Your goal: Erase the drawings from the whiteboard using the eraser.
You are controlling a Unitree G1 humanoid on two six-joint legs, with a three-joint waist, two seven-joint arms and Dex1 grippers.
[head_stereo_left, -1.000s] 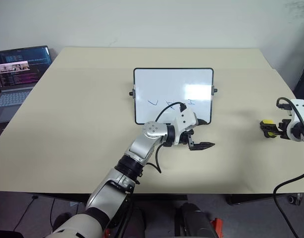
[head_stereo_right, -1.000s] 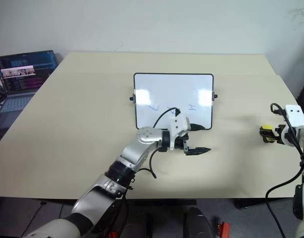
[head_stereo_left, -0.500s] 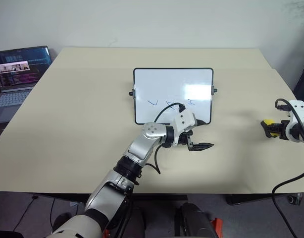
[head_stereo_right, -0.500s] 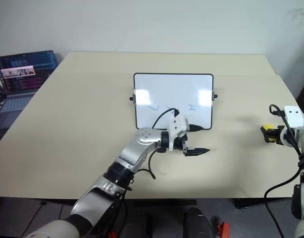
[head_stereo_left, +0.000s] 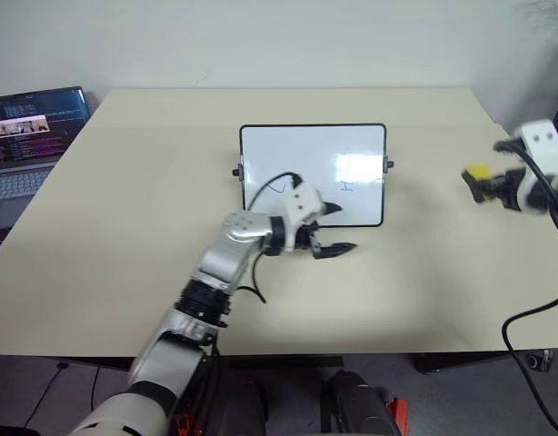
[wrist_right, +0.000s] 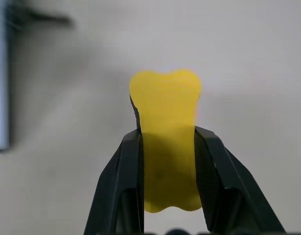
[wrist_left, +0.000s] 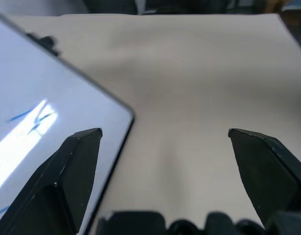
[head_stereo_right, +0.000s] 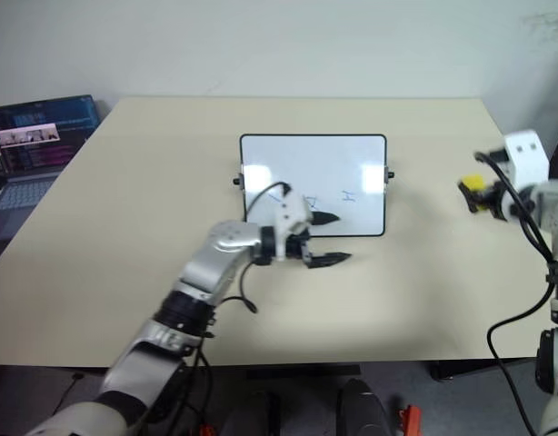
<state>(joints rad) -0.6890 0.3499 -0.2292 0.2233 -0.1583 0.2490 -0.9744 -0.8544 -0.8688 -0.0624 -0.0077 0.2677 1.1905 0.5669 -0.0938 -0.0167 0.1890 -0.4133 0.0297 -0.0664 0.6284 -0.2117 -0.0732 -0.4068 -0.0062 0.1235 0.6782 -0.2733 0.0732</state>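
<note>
the eraser (head_stereo_left: 477, 171) sits pinched in the right gripper (wrist_right: 166, 147), well right of the whiteboard (head_stereo_left: 313, 154); left gripper (head_stereo_left: 332, 227), jaws wide and empty, hovers at its near edge.

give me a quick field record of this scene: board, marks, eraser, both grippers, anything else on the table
whiteboard: lies flat at the middle of the table, black frame
drawings: blue marks on the near half of the board, not erased
eraser: yellow, clamped in the right gripper, off the table
right gripper: shut on the eraser, in the air to the right of the board
left gripper: open, empty, over the board's near edge
laptop: open, screen lit, at the table's far left
</note>
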